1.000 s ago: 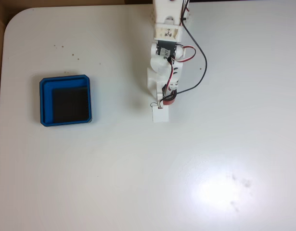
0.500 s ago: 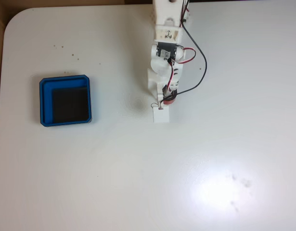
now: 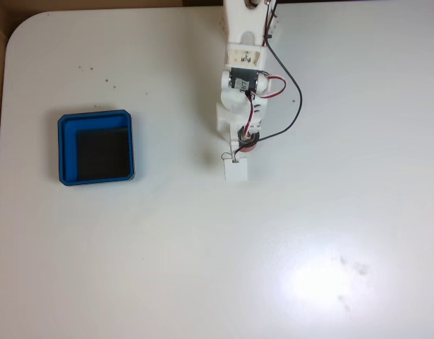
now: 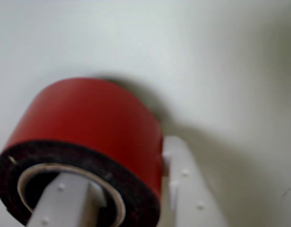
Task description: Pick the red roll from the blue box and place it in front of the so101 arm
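The red roll [image 4: 95,123] sits large in the wrist view, with one white finger [image 4: 60,201] through its pale core and the other finger [image 4: 183,182] against its red outer side. My gripper [image 4: 124,172] is shut on it, close above the white table. In the fixed view the so101 arm [image 3: 243,67] reaches down from the top edge. A sliver of the red roll [image 3: 248,148] shows at the gripper [image 3: 242,150]. The blue box [image 3: 67,148] lies far to the left with nothing on its black floor.
A small white square piece [image 3: 235,170] shows just below the gripper in the fixed view. Red and black wires [image 3: 291,78] loop to the arm's right. The white table [image 3: 202,254] has a rounded corner at the upper left and a bright glare patch at the lower right.
The wrist has shifted slightly and less of the red roll shows beside the gripper than a second ago. The blue box has not moved.
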`<state>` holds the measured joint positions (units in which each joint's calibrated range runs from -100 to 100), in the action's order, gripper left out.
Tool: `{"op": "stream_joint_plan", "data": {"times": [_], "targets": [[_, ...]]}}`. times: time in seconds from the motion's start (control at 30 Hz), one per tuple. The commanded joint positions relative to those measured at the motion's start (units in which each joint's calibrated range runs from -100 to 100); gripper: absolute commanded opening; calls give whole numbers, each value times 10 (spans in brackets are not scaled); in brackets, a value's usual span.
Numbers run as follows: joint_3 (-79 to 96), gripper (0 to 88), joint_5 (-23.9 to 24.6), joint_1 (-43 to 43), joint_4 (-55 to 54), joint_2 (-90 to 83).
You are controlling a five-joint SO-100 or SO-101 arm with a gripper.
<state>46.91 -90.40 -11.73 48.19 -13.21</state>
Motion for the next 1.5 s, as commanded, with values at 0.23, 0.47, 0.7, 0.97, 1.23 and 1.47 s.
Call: {"op": "stream_joint_plan", "data": {"times": [0.23, 0.47, 0.7, 0.97, 1.23, 1.47], "targets": [[0, 14, 0, -1, -7, -3], [1, 75, 0, -3, -7, -6], [-3, 76, 0, -7, -12, -24], [2, 76, 0, -8, -7, -171], [4, 76, 0, -4, -6, -337], [9, 77, -4, 3, -11, -463]]}}
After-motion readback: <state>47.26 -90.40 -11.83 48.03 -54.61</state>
